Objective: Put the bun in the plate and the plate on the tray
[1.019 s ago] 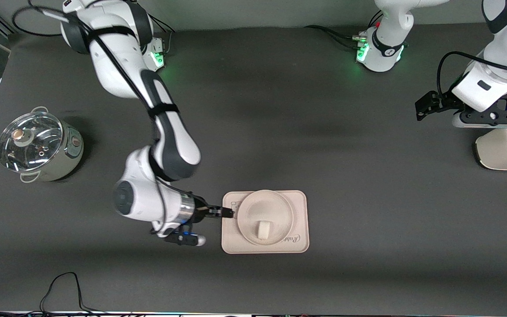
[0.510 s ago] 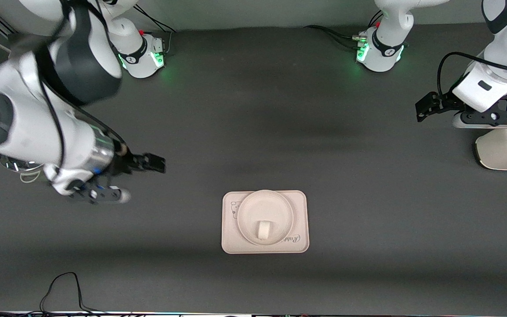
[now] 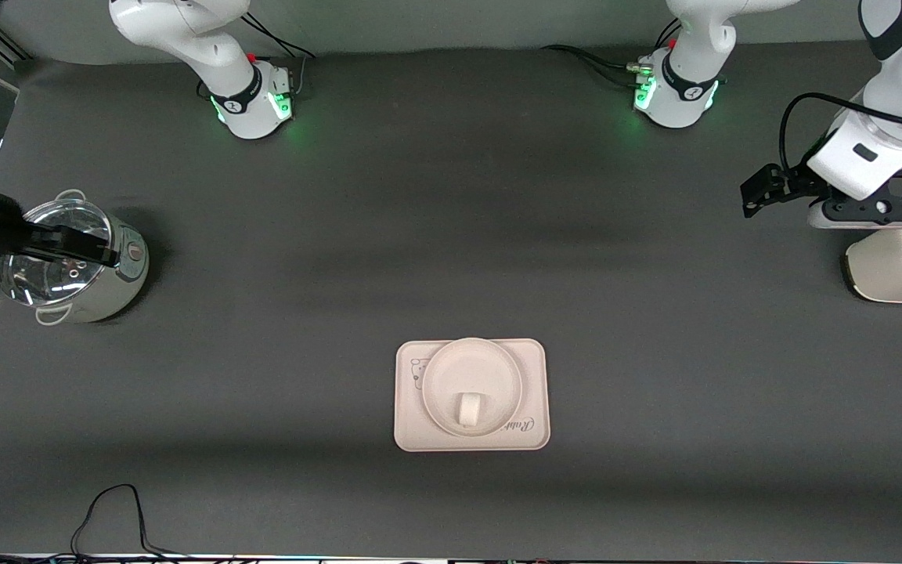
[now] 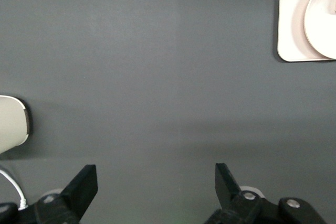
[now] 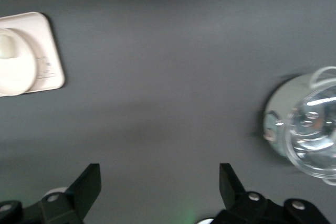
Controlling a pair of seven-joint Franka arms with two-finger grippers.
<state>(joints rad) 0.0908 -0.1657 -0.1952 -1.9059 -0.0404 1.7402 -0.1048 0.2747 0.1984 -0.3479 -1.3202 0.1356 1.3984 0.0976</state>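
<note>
Since the bun [image 3: 467, 408] lies in the plate [image 3: 470, 368], toward its lower rim, and the plate sits on the tray [image 3: 533, 360] in the lower middle of the front view, I judge that both placements are done. The plate covers most of the tray, and only the bear drawing and the script show beside it. What remains is to keep the arms away from the stack. A good finish is a high, slow retreat, with no pass above the tray.

The right gripper [image 3: 99, 251] is up in the air over the pot [image 3: 126, 274], at the edge of the frame toward the right arm's end. Its jaws are apart and hold nothing. If it goes lower, it could strike the glass lid [image 3: 44, 266] – this is the one real risk I see.

The left arm waits at its own end, in the upper corner of the frame. The left gripper [image 3: 756, 192] is also spread wide and empty, near a white appliance [image 3: 897, 270].

Between the tray and both grippers there is only the dark table [image 3: 451, 196]. A black cable [image 3: 114, 509] lies at the bottom edge, well apart from the tray – it hinders nothing.
</note>
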